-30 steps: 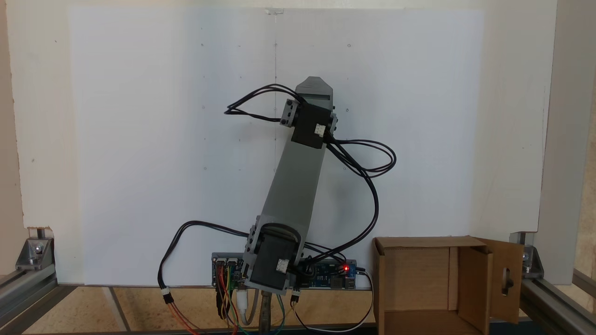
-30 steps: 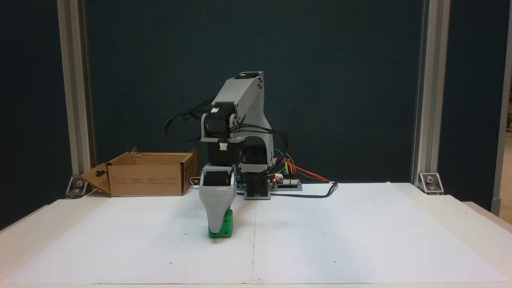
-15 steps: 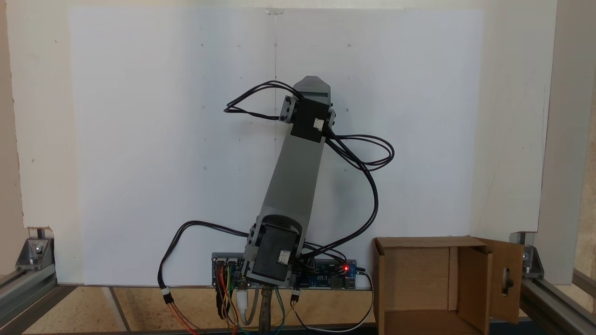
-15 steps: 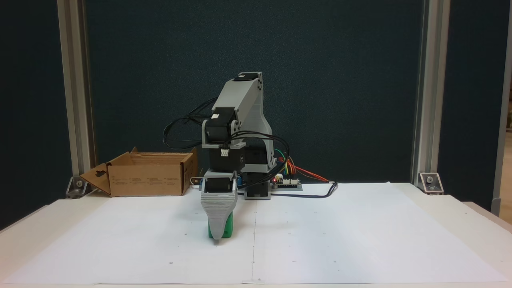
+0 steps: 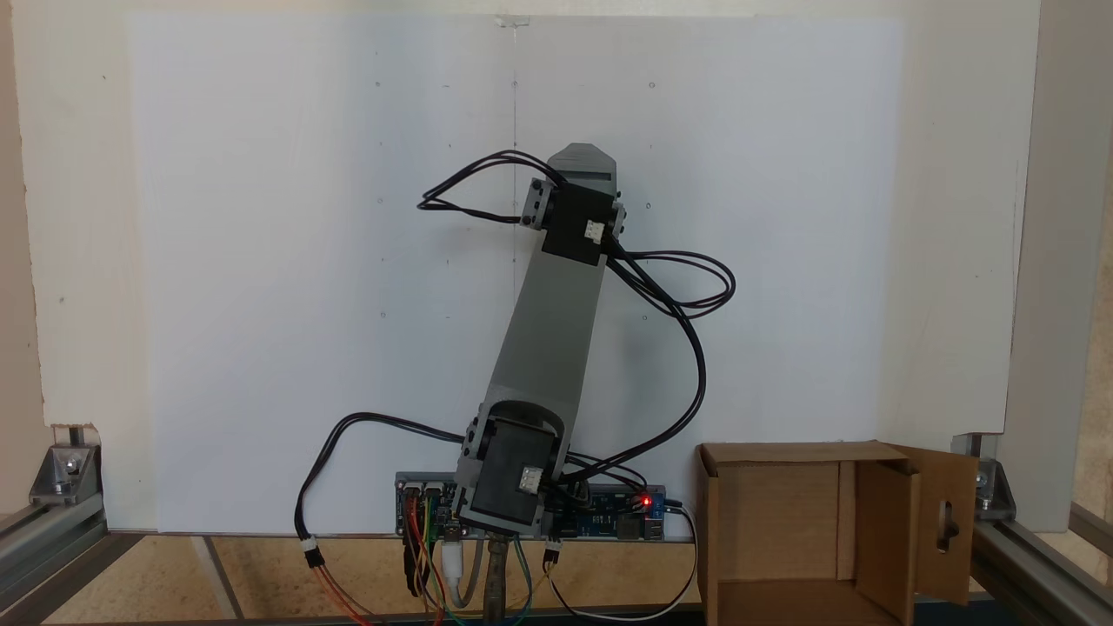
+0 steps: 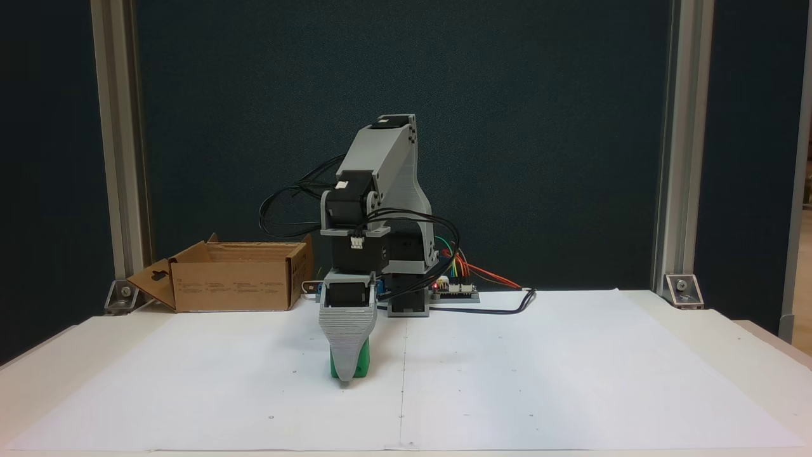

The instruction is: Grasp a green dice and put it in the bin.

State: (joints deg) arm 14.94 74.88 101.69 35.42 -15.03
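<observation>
Green dice [image 6: 363, 364] sits on the big white paper [image 6: 507, 381], a little to the left of the paper's middle line in a fixed view. Most of it hides behind a grey jaw that points straight down in front of it. Just bits of green peek out at the sides and the bottom. The gripper [image 6: 346, 376] has its tip right down at the paper, by the dice. Its two jaws line up one behind the other, so I cannot tell if they are pinching the dice or spread around it.

Behind the gripper, the grey arm [image 6: 384, 158] bends up and over from its base. Black wires [image 5: 687, 296] loop off it.

The bin [image 6: 238, 285] is a brown cardboard box. It stands well apart from the dice, back at the far left corner of the table [image 6: 755, 355]. Its flaps are open. One flap [image 5: 948, 522] has a long slot.
</observation>
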